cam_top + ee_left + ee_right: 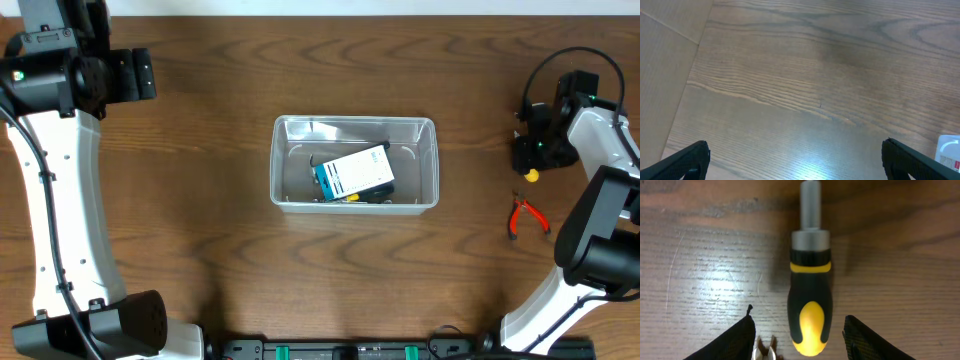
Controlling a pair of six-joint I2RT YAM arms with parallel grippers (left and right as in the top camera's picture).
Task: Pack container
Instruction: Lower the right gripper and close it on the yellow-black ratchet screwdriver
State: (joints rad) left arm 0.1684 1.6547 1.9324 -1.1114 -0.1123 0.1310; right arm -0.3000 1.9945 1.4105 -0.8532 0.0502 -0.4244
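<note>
Right gripper (799, 317) was spread, one finger on each side of the screwdriver (810, 295), a gap on both sides, pinching nothing. It straddled the black-and-yellow handle near its butt, with the metal shaft pointing away. Left gripper (795, 157) was spread wide over bare table (805, 75), nothing between the fingers.

The container (432, 160) sat mid-table between the arms, well apart from the screwdriver. The blue-and-white box (353, 172) lay tilted inside it, with something yellow under the box that couldn't be identified.

Risks:
- The round handle could roll or twist if one finger touched first.
- A pinch this far back could let the shaft end droop.
- The red-handled pliers (525, 217) lay just beside and could get nudged.

Count:
- two grippers
- one container
- one box
- one screwdriver
- one pair of pliers
</note>
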